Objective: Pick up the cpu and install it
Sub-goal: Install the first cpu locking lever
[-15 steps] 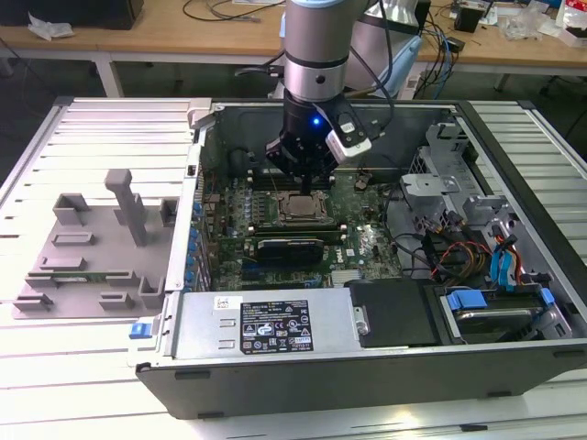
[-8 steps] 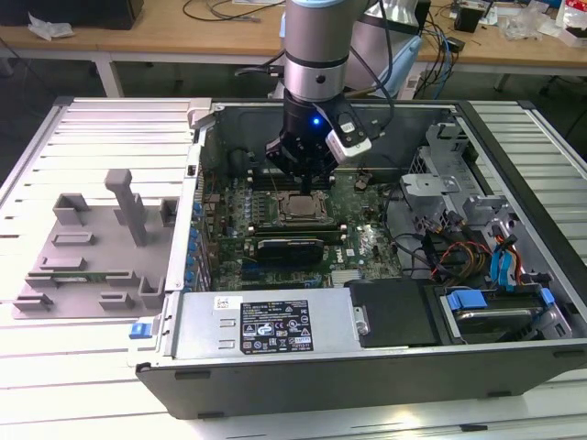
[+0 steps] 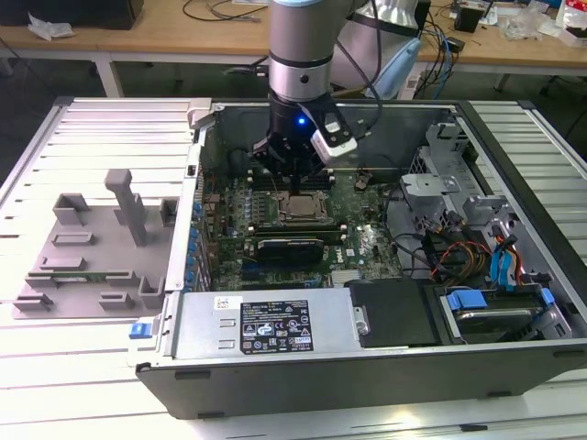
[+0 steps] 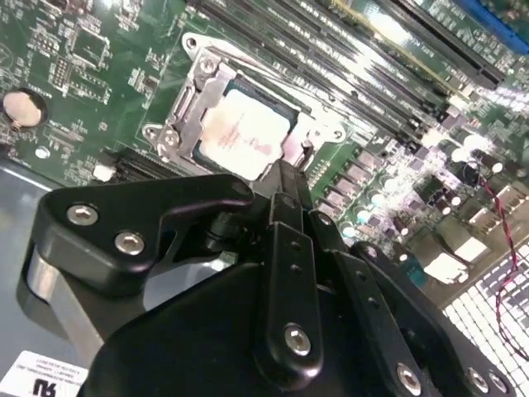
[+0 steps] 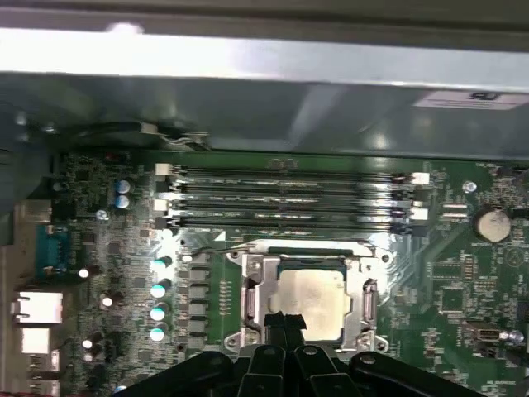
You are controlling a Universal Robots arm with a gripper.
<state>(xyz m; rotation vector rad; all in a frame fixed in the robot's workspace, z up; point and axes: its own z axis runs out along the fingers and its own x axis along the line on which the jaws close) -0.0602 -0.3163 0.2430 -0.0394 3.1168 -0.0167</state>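
Note:
The cpu (image 3: 299,210) (image 4: 245,131) (image 5: 311,301) lies flat in the motherboard socket, its silver-grey top facing up, framed by the metal socket bracket (image 5: 249,291) (image 4: 177,117). My gripper (image 3: 292,188) (image 4: 286,177) (image 5: 286,323) hangs just above the socket, at one edge of the chip. Its two black fingers are pressed together with nothing between them. In both wrist views the fingertips overlap the chip's near edge; whether they touch it I cannot tell.
The open computer case holds the green motherboard (image 3: 367,243), memory slots (image 5: 289,205) beside the socket, a power supply (image 3: 266,325) at the front and drive bays with cables (image 3: 495,298) on the exterior view's right. A grey fixture tray (image 3: 92,252) stands outside on that view's left.

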